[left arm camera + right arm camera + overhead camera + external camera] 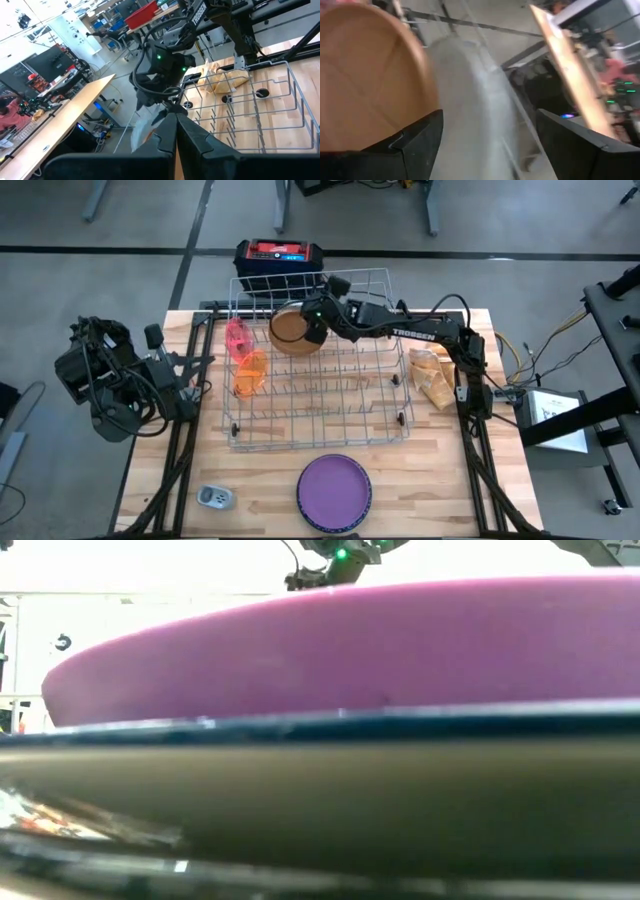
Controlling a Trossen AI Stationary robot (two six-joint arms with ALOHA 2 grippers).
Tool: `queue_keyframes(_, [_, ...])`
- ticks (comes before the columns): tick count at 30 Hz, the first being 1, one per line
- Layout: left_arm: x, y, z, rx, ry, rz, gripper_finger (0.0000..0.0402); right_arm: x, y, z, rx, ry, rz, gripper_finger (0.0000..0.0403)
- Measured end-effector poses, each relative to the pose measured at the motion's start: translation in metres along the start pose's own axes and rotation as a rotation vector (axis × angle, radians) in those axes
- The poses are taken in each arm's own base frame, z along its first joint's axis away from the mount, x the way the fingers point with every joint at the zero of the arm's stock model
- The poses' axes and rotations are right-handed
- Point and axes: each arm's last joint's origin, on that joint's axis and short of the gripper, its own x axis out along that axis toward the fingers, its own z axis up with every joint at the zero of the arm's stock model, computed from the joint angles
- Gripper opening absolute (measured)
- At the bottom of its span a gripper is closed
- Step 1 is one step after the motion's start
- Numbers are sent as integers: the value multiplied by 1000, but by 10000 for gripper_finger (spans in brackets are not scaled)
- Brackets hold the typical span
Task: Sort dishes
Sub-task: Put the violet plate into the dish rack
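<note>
A brown divided plate (290, 330) stands on edge in the far left part of the wire rack (320, 395); it also shows in the right wrist view (365, 75). A white plate (470, 105) is near it. My right gripper (316, 313) is above both, open, one finger on each side of the white plate's rim. A pink cup (237, 334) and an orange cup (250, 372) lie in the rack's left end. A purple plate (335, 492) tops a stack at the near edge. My left gripper (176, 135) is shut and empty at the table's left edge. My right gripper's open fingers (420, 142) stand on either side of the white plate's rim (465, 150), coming from above. I cannot tell whether a finger touches the plate.
A crumpled beige bag (432, 375) lies right of the rack. A small grey-white device (214, 498) lies at the near left. In the low view the purple plate (340, 650) rests on a blue-rimmed plate (320, 725) and a dark one. A red-topped box (280, 258) stands beyond the far edge.
</note>
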Motion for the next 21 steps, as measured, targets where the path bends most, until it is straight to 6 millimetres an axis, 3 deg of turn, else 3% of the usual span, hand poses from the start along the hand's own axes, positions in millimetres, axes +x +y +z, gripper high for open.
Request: queue_keyframes(21, [0,-1,0,0,9,-19,0,0,0,0,10,0,-2,285])
